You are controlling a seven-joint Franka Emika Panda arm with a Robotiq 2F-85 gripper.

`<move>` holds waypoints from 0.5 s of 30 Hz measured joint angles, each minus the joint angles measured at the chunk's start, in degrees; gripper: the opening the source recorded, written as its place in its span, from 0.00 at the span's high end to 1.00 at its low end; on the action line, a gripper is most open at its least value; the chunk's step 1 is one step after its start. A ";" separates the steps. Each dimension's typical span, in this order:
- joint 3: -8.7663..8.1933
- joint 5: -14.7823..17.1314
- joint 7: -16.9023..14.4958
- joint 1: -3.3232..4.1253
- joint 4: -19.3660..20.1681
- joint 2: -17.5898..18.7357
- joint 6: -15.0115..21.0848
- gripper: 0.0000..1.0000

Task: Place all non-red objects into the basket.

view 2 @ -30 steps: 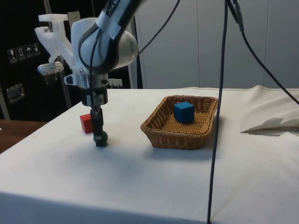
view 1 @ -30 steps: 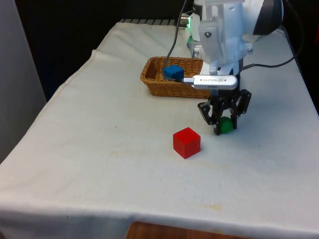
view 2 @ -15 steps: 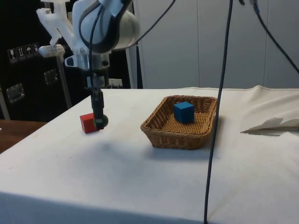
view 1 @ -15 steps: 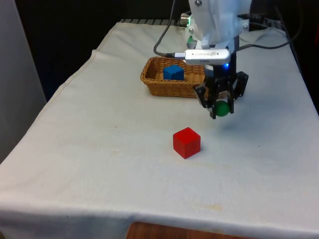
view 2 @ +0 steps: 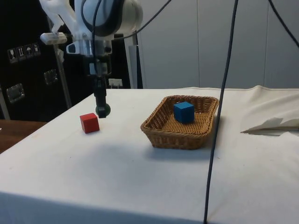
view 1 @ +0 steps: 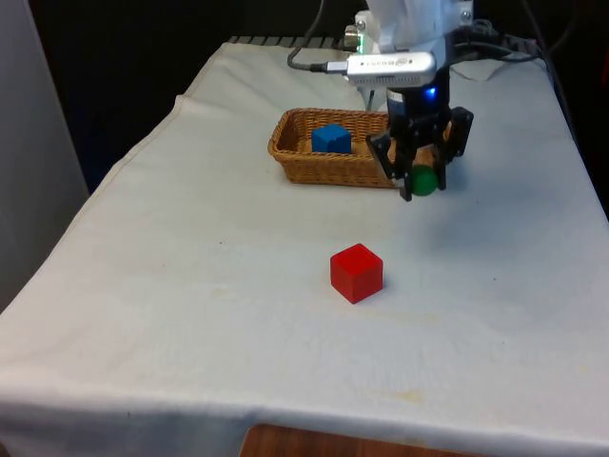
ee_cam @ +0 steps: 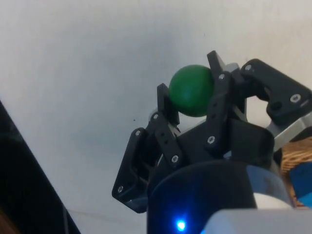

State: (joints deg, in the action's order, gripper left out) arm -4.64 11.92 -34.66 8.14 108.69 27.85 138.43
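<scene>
My gripper (view 1: 422,181) is shut on a green ball (view 1: 424,180), held in the air above the cloth near the basket's end on the front view's right. From the side, the ball (view 2: 103,110) hangs in the gripper (view 2: 101,111) above and just past the red cube (view 2: 89,122). In the wrist view the ball (ee_cam: 191,90) sits pinched between the two black fingers (ee_cam: 164,104). The wicker basket (view 1: 303,162) holds a blue cube (view 1: 331,139). The red cube (view 1: 356,272) rests on the cloth nearer the camera than the gripper.
The basket (view 2: 166,133) with the blue cube (view 2: 183,112) stands mid-table in the side view. A black cable (view 2: 219,116) hangs in front of that camera. A fold of cloth (view 2: 273,124) lies beyond the basket.
The gripper has lifted the green ball off the cloth and carried it up and towards the basket. The red cube and blue cube have not moved.
</scene>
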 measured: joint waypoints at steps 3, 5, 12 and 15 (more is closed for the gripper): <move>0.00 0.00 -0.29 -0.06 0.92 -1.32 -0.29 1.00; -0.06 0.00 -0.40 -0.06 1.66 -2.23 -0.52 1.00; -0.06 0.00 -0.80 -0.17 4.30 -5.61 -1.32 1.00; -0.11 0.00 -0.97 -0.29 5.61 -7.22 -1.60 1.00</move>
State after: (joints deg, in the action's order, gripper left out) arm -4.76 11.92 -35.64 7.85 114.31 20.63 136.82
